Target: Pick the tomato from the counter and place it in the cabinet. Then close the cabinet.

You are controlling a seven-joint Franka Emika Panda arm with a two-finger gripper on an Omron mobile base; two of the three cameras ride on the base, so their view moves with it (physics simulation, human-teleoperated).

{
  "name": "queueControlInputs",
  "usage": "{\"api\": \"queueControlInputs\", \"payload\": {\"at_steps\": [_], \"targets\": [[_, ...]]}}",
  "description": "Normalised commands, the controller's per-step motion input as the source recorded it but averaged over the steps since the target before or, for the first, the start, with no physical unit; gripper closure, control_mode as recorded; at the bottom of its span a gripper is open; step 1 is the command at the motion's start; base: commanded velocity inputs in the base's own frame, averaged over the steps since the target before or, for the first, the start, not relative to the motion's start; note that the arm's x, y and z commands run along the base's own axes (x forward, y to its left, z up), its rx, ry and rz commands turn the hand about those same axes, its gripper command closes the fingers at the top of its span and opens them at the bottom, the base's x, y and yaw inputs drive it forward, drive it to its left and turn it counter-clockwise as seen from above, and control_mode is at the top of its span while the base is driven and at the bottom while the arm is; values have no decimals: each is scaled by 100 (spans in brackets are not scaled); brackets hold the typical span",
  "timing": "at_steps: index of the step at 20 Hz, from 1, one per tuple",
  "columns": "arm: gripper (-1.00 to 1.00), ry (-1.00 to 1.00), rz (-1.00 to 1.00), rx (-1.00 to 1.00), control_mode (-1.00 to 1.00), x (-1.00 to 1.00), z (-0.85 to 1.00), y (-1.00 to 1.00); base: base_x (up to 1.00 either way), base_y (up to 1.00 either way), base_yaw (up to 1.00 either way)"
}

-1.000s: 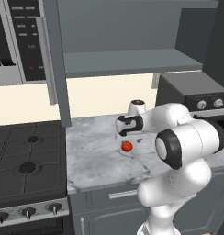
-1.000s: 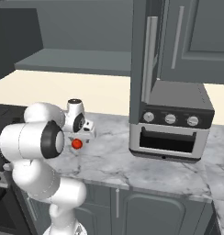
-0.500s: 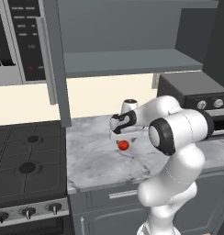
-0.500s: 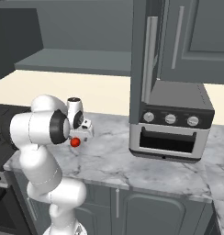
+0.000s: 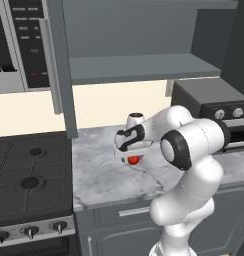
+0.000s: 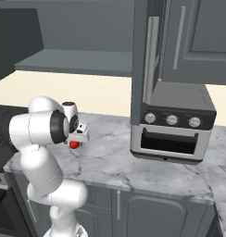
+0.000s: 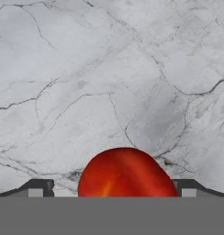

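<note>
The tomato (image 5: pixel 133 160) is a small glossy red ball resting on the marble counter (image 5: pixel 99 172). It also lies on the counter (image 6: pixel 115 159) in the right base view as the tomato (image 6: pixel 74 145). My gripper (image 5: pixel 131 152) hangs straight over it, pointing down, and is open. In the hand view the tomato (image 7: pixel 127 173) sits low between the two fingertips (image 7: pixel 38 188), which stand wide on either side of it, over the veined counter (image 7: pixel 109 69). The cabinet (image 5: pixel 139 67) above is open, its grey shelf bare, its door (image 5: pixel 59 70) swung out at the left.
A black stovetop (image 5: pixel 29 175) borders the counter on the left, under the microwave (image 5: pixel 19 45). A toaster oven (image 6: pixel 172 127) stands on the counter to the right, below the other cabinet door (image 6: pixel 149 60). My elbow (image 5: pixel 186 145) bulks just right of the tomato.
The hand has come down and slightly left, closing in over the tomato, and the elbow has swung with it. The tomato has shifted slightly left.
</note>
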Motion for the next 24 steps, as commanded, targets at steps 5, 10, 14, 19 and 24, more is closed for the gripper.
{"api": "queueControlInputs", "payload": {"at_steps": [5,10,14,19,24], "targets": [[100,0,0,0,-100,-4,-9,5,0,0,0],[100,0,0,0,-100,-1,0,0,0,0,0],[100,-8,0,0,-100,-33,35,0,0,0,0],[100,-16,2,0,-100,-44,80,0,0,0,0],[100,-23,5,-2,-100,-37,100,0,0,0,0]]}}
